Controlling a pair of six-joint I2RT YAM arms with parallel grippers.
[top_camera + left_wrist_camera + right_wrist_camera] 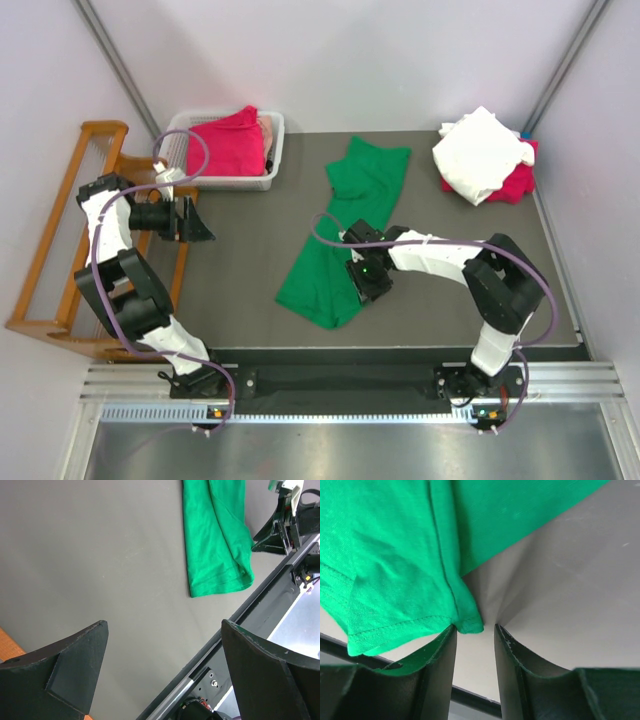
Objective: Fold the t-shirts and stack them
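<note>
Up close: right gripper (474,628), fingers a little apart, gripping nothing, corner of the green t-shirt (395,555) right at the tips. Left gripper (164,625) spread wide over bare table (75,555). Seen only from above: white t-shirt (480,155) on a red t-shirt (520,182) far right, pink-red t-shirt (230,142) in basket (276,150) far left.

- A bright green t-shirt (350,195) lies folded into a long strip, slanting across the middle of the grey bench (240,270).
- The right pincer (368,280) sits over the strip's right edge, near its lower end.
- The left pincer (195,220) hangs spread wide beside the orange wooden rack (55,240), well apart from the green cloth.
- A crimson t-shirt (228,143) fills the white slatted basket (276,150).
- At the far right corner, a white t-shirt (483,155) rests on another crimson one (516,186).
</note>
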